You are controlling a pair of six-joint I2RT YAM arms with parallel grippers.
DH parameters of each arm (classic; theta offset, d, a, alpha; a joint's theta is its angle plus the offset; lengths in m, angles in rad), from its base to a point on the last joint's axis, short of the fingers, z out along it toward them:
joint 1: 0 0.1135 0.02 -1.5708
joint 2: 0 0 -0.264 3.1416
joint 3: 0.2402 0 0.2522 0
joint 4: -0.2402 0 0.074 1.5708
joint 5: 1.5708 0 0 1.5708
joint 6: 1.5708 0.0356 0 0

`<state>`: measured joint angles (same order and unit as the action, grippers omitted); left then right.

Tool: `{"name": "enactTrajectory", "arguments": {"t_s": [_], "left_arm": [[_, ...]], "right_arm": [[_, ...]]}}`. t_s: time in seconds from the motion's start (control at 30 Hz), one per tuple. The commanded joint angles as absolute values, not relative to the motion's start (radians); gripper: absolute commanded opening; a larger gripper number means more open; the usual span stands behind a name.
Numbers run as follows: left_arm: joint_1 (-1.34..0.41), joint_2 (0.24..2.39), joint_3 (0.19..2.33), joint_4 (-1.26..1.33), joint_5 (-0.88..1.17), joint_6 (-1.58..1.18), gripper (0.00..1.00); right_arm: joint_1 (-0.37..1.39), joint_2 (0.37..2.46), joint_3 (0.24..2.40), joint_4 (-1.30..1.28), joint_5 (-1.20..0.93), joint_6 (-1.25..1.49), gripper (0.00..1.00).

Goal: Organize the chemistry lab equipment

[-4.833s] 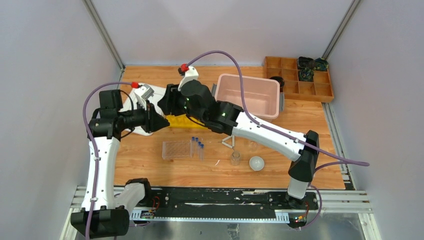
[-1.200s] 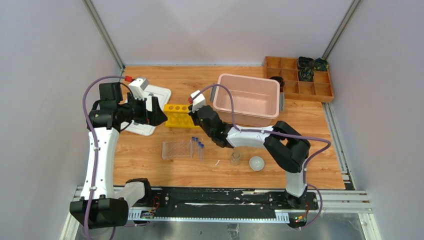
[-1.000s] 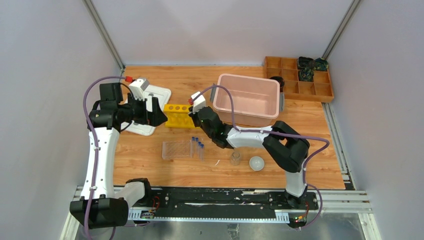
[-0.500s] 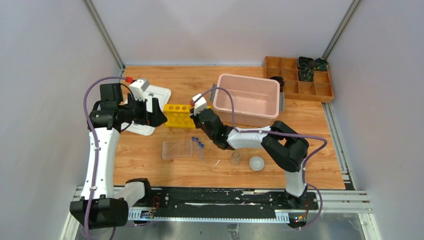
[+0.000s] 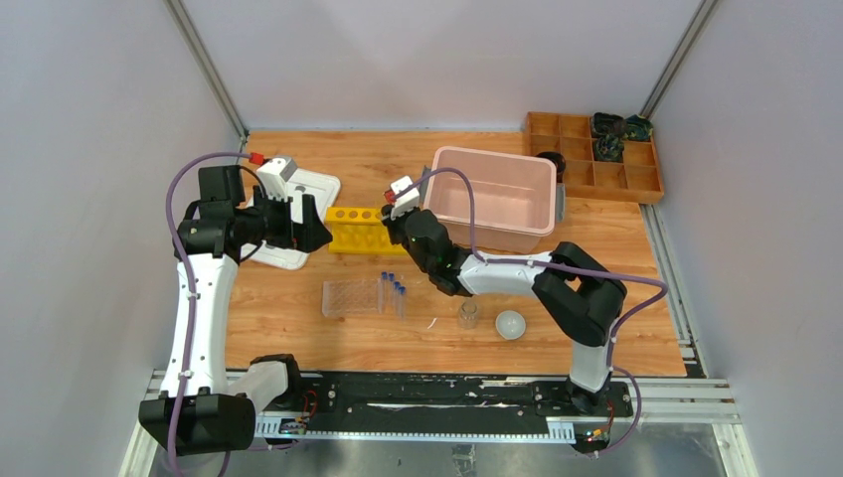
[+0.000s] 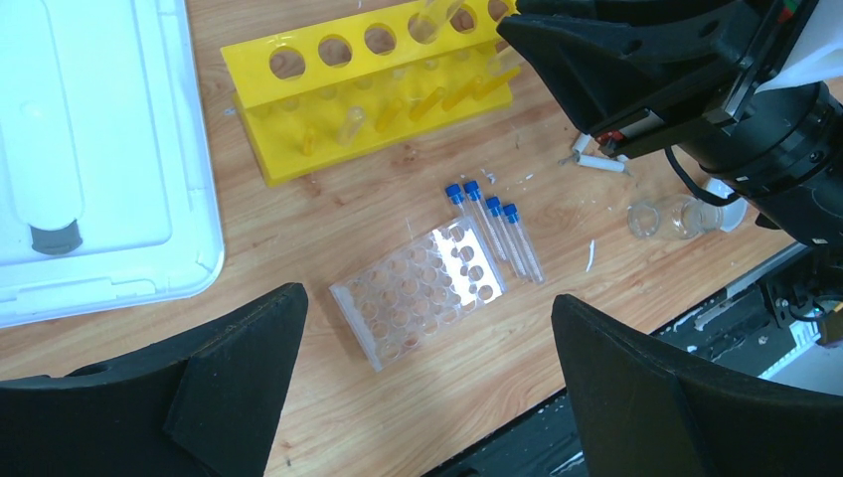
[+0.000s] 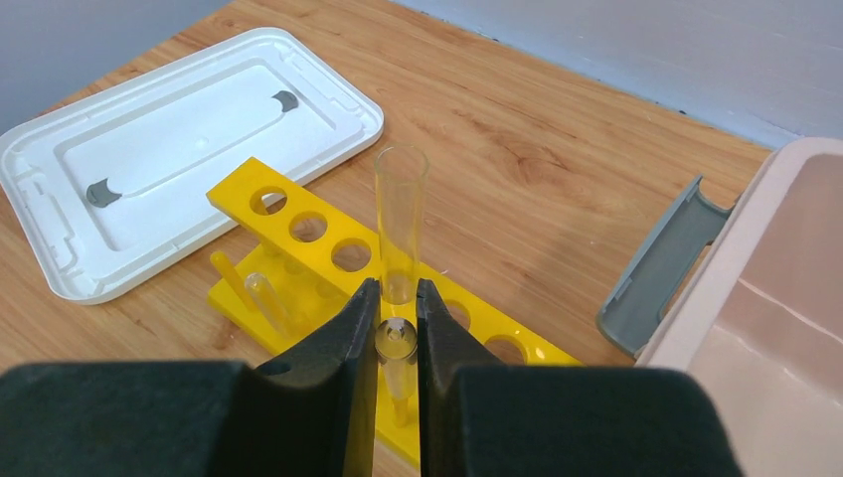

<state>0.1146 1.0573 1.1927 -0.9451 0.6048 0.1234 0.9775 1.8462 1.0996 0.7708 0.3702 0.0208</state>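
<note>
My right gripper [image 7: 398, 288] is shut on a clear glass test tube [image 7: 401, 214] that stands upright over the yellow rack [image 7: 477, 318]. A second rounded glass end shows between its fingers, lower down. From above, this gripper [image 5: 395, 221] is at the right end of the yellow rack [image 5: 363, 232]. My left gripper [image 6: 427, 296] hangs wide open, high over the gap between the white lid and the yellow rack. Several blue-capped tubes [image 6: 494, 234] lie beside the clear plastic tube rack. Glass cups [image 5: 467, 314] and the white round dish [image 5: 510, 324] sit nearer the front. Part of the white triangle [image 6: 603, 164] shows under the right arm.
The white lid [image 5: 320, 187] lies at the back left, partly under my left gripper [image 5: 316, 235]. The pink tub [image 5: 492, 189] stands just right of the yellow rack, with a grey clip [image 7: 656, 263] on its side. The wooden compartment tray [image 5: 596, 154] is at the back right.
My right gripper has moved down and to the right over the yellow rack, and closed on the tube. The left arm has moved a little, and its gripper has opened wide.
</note>
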Motion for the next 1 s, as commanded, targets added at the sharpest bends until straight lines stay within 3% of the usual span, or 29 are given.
{"name": "enactTrajectory", "arguments": {"t_s": [0.0,0.97], "left_arm": [[0.115,1.046,1.195,-0.937,0.604,0.129,1.00],[0.117,1.045,1.204,-0.937,0.597,0.137,1.00]], "right_arm": [[0.960,1.837,1.103,0.815,0.392,0.021,0.00],[0.960,1.911,1.069,0.787,0.366,0.092,0.00]]}}
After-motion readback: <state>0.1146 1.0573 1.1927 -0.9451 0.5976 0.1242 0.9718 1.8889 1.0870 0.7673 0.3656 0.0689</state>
